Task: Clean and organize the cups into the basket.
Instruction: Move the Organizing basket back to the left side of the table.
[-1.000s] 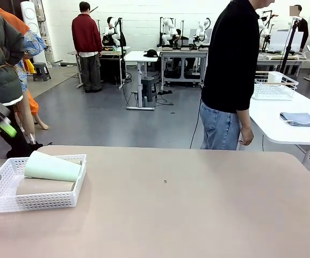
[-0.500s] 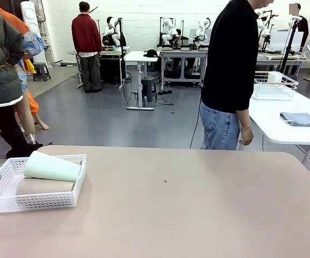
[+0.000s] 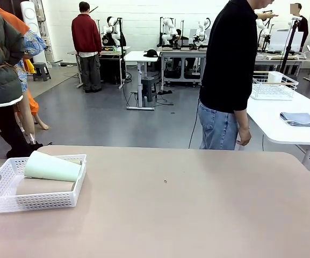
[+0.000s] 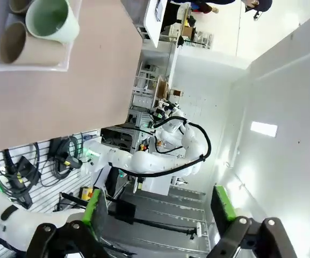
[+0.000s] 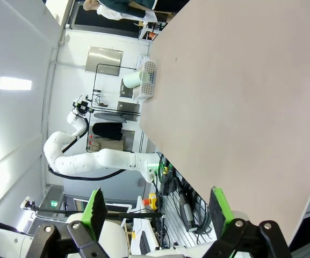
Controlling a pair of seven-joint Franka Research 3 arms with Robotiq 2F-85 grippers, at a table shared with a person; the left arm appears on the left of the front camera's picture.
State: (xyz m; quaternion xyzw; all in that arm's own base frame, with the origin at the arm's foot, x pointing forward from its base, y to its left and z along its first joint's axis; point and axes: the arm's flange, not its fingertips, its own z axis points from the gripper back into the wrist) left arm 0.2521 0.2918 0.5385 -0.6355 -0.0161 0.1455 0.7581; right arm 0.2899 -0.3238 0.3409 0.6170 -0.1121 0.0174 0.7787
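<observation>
The broad beige desk (image 3: pixel 187 204) is stretching across the front view, bare over most of its surface. A person in a black top and blue jeans (image 3: pixel 227 75) is standing at its far edge, one hand (image 3: pixel 244 135) hanging at the side. Behind that person, a white side desk (image 3: pixel 283 121) is carrying a white wire-frame basket (image 3: pixel 273 86) and a folded grey cloth (image 3: pixel 301 119).

The shallow white plastic basket with lattice sides (image 3: pixel 47 200) is sitting at the desk's left end, near the far edge. The pale mint green tapered cup (image 3: pixel 52 166) is lying on its side in it, resting across the taupe-brown matte cups: one taupe-brown cup (image 3: pixel 44 186) is lying beneath it toward the front wall, and a sliver of the second taupe-brown cup (image 3: pixel 75 160) is showing behind it.

The left end effector (image 4: pixel 157 207) is hanging well apart from the basket, its green-padded fingers spread wide with nothing between them; the cups' open mouths are showing far off in the corner of its view. The right end effector (image 5: pixel 157 207) is likewise standing spread and empty, well away from the basket, which is showing small at the desk's far end
</observation>
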